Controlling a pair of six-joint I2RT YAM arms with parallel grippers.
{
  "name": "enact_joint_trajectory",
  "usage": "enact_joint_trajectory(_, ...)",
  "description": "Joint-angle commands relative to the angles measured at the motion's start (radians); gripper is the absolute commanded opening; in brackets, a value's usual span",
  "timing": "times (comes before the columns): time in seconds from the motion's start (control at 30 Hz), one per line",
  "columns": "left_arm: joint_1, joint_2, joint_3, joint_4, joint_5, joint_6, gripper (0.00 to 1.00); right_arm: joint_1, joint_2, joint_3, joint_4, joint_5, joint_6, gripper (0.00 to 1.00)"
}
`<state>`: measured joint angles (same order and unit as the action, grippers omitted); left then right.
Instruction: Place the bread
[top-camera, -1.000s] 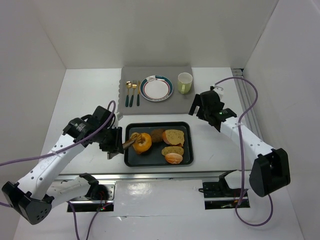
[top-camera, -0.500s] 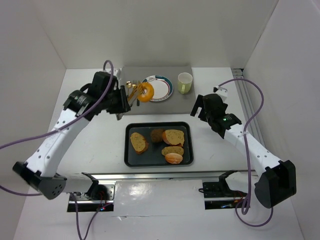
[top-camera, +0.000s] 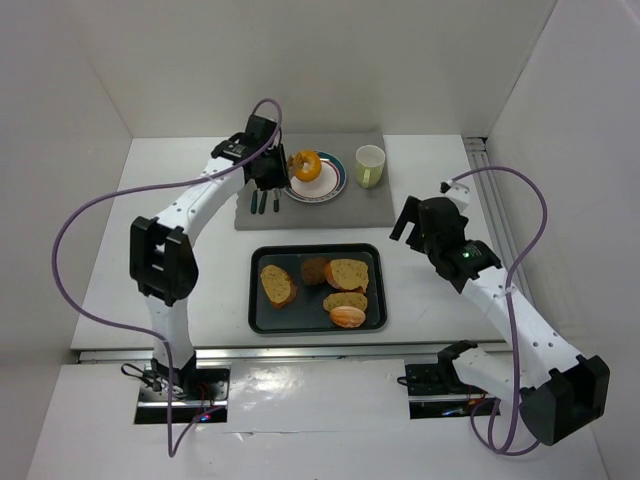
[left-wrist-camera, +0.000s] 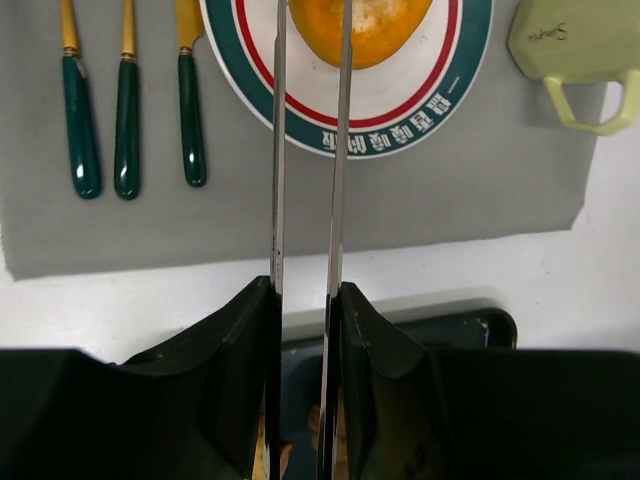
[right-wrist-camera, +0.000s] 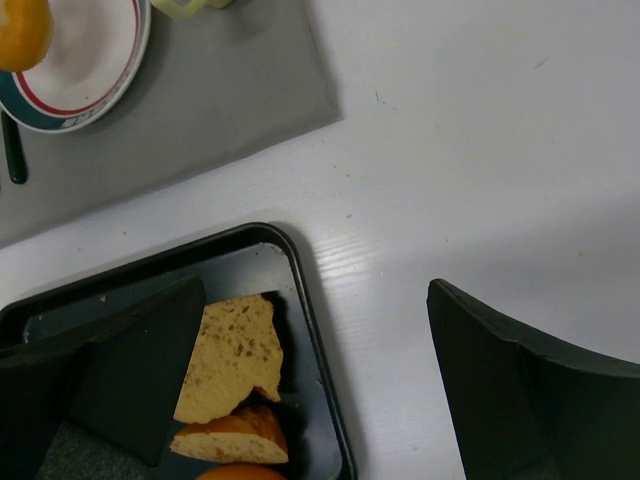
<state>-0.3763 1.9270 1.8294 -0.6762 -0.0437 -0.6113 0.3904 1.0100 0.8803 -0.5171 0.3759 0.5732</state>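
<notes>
Table (top-camera: 180, 260): white, under everything.
Grey mat (top-camera: 365, 205): on the far side, carrying the plate, mug and cutlery.
Black tray (top-camera: 252, 290): nearer my bases, just in front of the mat.
Plate (top-camera: 330, 185): white with a red-and-teal rim, mid-mat.
My left gripper (top-camera: 292, 170): above the plate's left side, fingers drawn almost together, clamped on the bagel ring.
My right gripper (right-wrist-camera: 320, 390): spread wide, nothing between the fingers, above the table by the tray's right edge.
Mug (top-camera: 370, 166): pale green, right of the plate.
Bagel ring (top-camera: 304, 165): orange, tilted over the plate; whether it touches the plate I cannot tell.
Oval tan slice (top-camera: 278, 285): at the tray's left end, apart from the other bread pieces (top-camera: 345, 290).
Cutlery (left-wrist-camera: 125, 110): green-handled, left of the plate.
</notes>
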Motion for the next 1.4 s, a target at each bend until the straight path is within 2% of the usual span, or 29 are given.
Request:
enact_joint_trajectory(0.0, -0.003, 0.049, 0.076, 0.064, 0.033, -0.018, 0.23, 0.005, -0.034, -0.023, -0.054, 0.024, 0.03, 0.99)
enact_joint_trajectory(0.07, -0.003, 0.078, 0.091, 0.064, 0.033, -0.027, 0.25, 0.005, -0.045, -0.023, -0.073, 0.024, 0.039, 0.99)
enact_joint_trajectory(0.23, -0.003, 0.109, 0.12, 0.05, 0.042, -0.027, 0.64, 0.005, -0.056, -0.004, -0.093, 0.047, 0.039, 0.99)
enact_joint_trajectory(0.3, -0.003, 0.109, 0.142, 0.018, 0.032, -0.027, 0.69, 0.005, -0.056, -0.004, -0.093, 0.047, 0.039, 0.99)
enact_joint_trajectory(0.47, -0.012, 0.067, 0.142, -0.002, 0.01, -0.018, 0.7, 0.005, -0.056, 0.005, -0.093, 0.047, 0.039, 0.99)
enact_joint_trajectory(0.6, -0.012, -0.053, 0.117, -0.011, -0.024, -0.018, 0.64, 0.005, -0.047, 0.014, -0.093, 0.037, 0.039, 0.99)
enact_joint_trajectory(0.7, -0.021, -0.159, 0.035, -0.022, -0.035, -0.008, 0.61, 0.005, -0.047, 0.014, -0.093, 0.037, 0.039, 0.99)
enact_joint_trajectory(0.83, -0.048, -0.385, -0.152, -0.046, -0.025, 0.012, 0.57, 0.005, -0.047, 0.005, -0.074, 0.027, 0.039, 0.99)
enact_joint_trajectory(0.93, -0.064, -0.564, -0.362, -0.098, -0.01, -0.007, 0.53, 0.015, -0.036, -0.007, -0.049, 0.015, 0.039, 0.99)
enact_joint_trajectory(1.03, -0.128, -0.756, -0.511, -0.137, -0.074, -0.063, 0.53, 0.015, -0.015, -0.007, -0.026, -0.015, 0.039, 0.99)
enact_joint_trajectory(1.1, -0.141, -0.824, -0.617, -0.189, -0.052, -0.09, 0.53, 0.025, 0.001, -0.007, -0.015, -0.029, 0.028, 0.99)
enact_joint_trajectory(1.2, -0.193, -0.891, -0.692, -0.287, -0.051, -0.152, 0.53, 0.025, 0.027, 0.002, -0.004, -0.029, 0.028, 0.99)
enact_joint_trajectory(1.37, -0.237, -0.976, -0.757, -0.345, -0.042, -0.278, 0.5, 0.025, 0.045, 0.002, 0.019, -0.04, 0.019, 0.99)
